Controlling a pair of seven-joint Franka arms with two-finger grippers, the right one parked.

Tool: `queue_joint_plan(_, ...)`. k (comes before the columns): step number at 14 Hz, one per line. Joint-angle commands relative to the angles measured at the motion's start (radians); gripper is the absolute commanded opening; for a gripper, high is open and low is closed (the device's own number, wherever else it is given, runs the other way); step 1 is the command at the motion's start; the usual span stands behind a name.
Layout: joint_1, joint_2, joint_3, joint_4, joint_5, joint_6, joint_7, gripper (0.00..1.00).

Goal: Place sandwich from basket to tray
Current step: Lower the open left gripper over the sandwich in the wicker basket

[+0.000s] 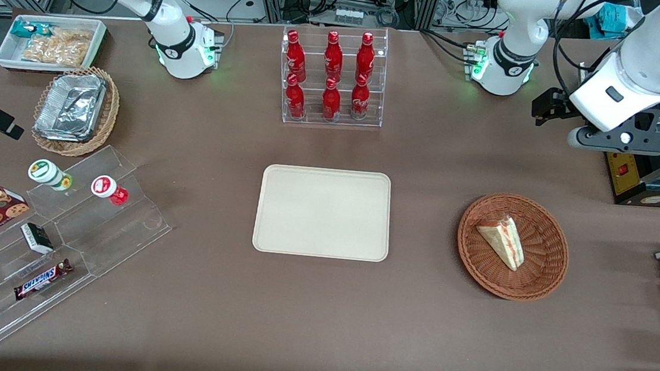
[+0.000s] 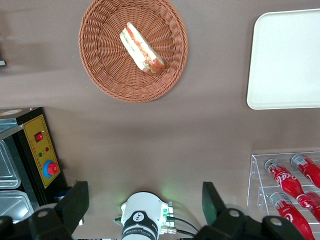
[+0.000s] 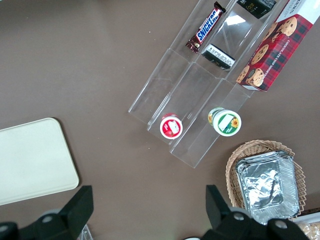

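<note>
The sandwich [image 1: 501,240] lies in the round wicker basket [image 1: 543,270] on the brown table [image 1: 414,312] — a pale wedge with its orange-red filling edge showing. The cream tray [image 1: 323,212] sits flat near the table's middle, well apart from the basket, with nothing on it. The hand [image 2: 145,207] hangs high above the table, farther from the front camera than the basket — its fingers [image 2: 75,202] spread wide, holding nothing.

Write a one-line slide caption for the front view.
Sandwich waits in basket; tray bare; open gripper raised above the table.
</note>
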Motion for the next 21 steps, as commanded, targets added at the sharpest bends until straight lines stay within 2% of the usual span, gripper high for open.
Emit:
queue_joint_plan(1,-0.012,-0.014,0.012,0.001,0.005,0.012,0.016,1.0)
queue_joint_plan(4,-0.012,-0.002,0.018,-0.025,0.008,0.038,0.011,1.0)
queue_joint_plan(6,-0.008,0.026,0.033,-0.115,0.011,0.109,0.01,1.0)
queue_joint_plan(10,-0.003,0.046,0.1,-0.403,0.015,0.426,-0.011,1.0)
queue_joint_plan(12,-0.005,0.091,0.145,-0.509,-0.003,0.59,-0.12,1.0)
queue_joint_plan(14,-0.005,0.154,0.159,-0.546,-0.011,0.685,-0.195,1.0)
queue_joint_plan(17,0.003,0.225,0.159,-0.55,-0.04,0.802,-0.45,1.0)
queue_joint_plan(21,0.003,0.267,0.159,-0.546,-0.048,0.885,-0.535,1.0)
